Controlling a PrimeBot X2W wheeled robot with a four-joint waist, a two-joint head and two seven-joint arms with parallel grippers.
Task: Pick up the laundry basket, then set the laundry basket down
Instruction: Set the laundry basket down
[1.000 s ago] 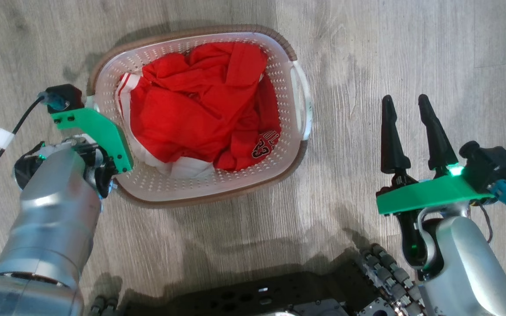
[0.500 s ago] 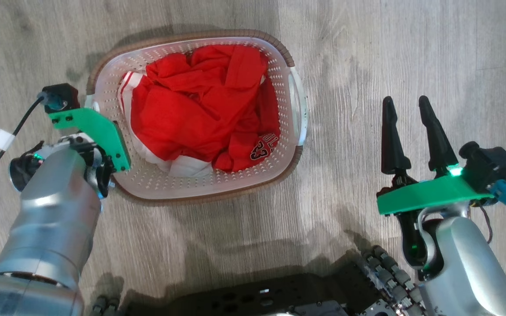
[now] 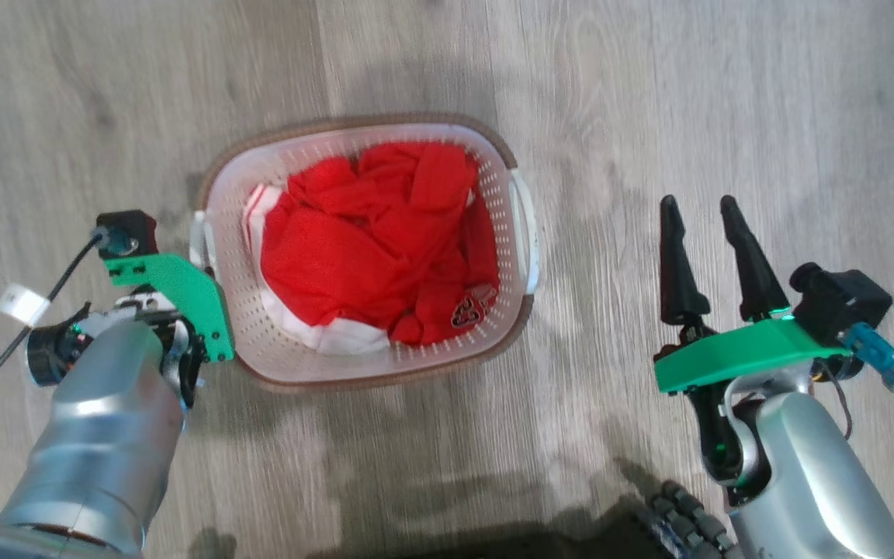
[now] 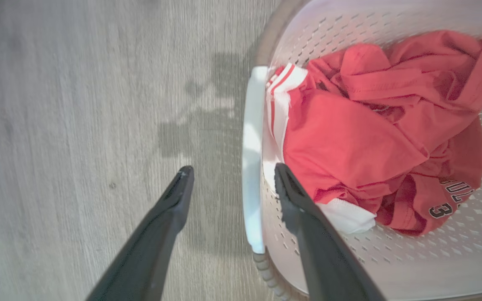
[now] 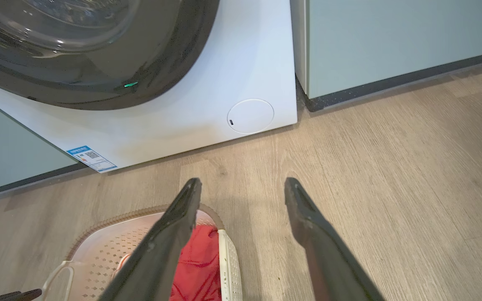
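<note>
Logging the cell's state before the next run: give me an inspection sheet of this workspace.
Surface: grey wood-look floor.
Job's things: laundry basket standing on the floor, red garment bundled inside.
Clutter: nothing seen.
Grippers: left gripper open, straddling the basket's white handle; right gripper open above floor, right of the basket.
Cables: black cable at the left wrist; blue-plug cable at the right wrist.
Surroundings: washing machine and pale cabinet beyond the basket.
</note>
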